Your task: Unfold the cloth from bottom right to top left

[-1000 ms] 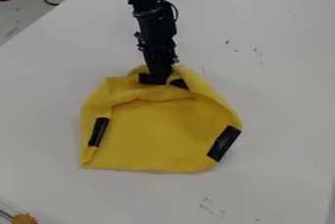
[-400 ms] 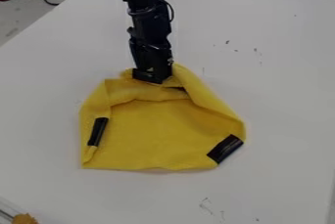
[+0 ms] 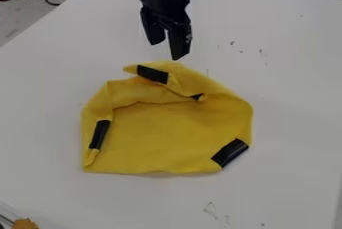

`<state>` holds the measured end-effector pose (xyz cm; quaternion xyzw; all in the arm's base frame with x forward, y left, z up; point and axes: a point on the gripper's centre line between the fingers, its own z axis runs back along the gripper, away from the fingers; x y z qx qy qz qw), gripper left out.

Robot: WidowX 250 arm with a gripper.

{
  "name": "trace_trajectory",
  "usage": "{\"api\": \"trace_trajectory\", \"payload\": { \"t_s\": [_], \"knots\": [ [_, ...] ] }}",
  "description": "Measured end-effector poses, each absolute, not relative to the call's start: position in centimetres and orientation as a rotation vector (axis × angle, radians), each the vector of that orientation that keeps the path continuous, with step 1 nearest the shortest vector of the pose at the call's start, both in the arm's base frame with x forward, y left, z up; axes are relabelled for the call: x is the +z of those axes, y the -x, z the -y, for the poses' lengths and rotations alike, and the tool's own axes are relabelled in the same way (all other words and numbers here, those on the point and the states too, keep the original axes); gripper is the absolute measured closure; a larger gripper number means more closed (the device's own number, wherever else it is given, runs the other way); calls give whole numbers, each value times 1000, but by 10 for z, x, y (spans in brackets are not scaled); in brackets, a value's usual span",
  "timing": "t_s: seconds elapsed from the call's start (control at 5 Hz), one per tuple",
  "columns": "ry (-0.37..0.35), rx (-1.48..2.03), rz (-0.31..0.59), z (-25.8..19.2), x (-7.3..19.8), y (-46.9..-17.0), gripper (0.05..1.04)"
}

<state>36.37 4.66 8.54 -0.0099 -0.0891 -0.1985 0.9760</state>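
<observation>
"Yellow cloth [image 3: 170,135], and it lay just below the gripper [image 3: 167,51], spread towards the camera! How far along was it?"

"Partly there, I judged! The broad middle lay open well below the gripper, but a doubled band crossed the part nearest the fingertips, and the edge to the gripper's lower left was rolled inwards. Those were left to sort."

"And its looks?"

"Lumpy and rounded up by the gripper, with a little pointed flap poking out below and left of it; flatter at the end away from it. One black patch [image 3: 153,74] sat just beneath the fingers, a dark scrap [image 3: 198,96] peeped from a crease farther down and right, a narrow strip [image 3: 99,134] marked the rolled edge, and a wide strip [image 3: 230,153] held the lower right."

"What about the gripper?"

"Fingers parted, a clear gap, nothing between them! The tips looked just off the cloth. Those near creases called for a tug up and left, to my eye."

"And beyond?"

"White table [image 3: 287,103] beneath it all, dark cables [image 3: 52,3] off to the gripper's upper left, and an orange thing [image 3: 25,223] well down to its lower left, too cut off to name."
</observation>
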Motion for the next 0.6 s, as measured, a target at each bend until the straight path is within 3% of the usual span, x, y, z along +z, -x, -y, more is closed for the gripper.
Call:
{"api": "trace_trajectory", "payload": {
  "t_s": [0.2,0.6],
  "knots": [
    [-12,-351,195,-36,107,-348,82],
    [-23,-214,186,-15,120,-315,82]
  ]
}}
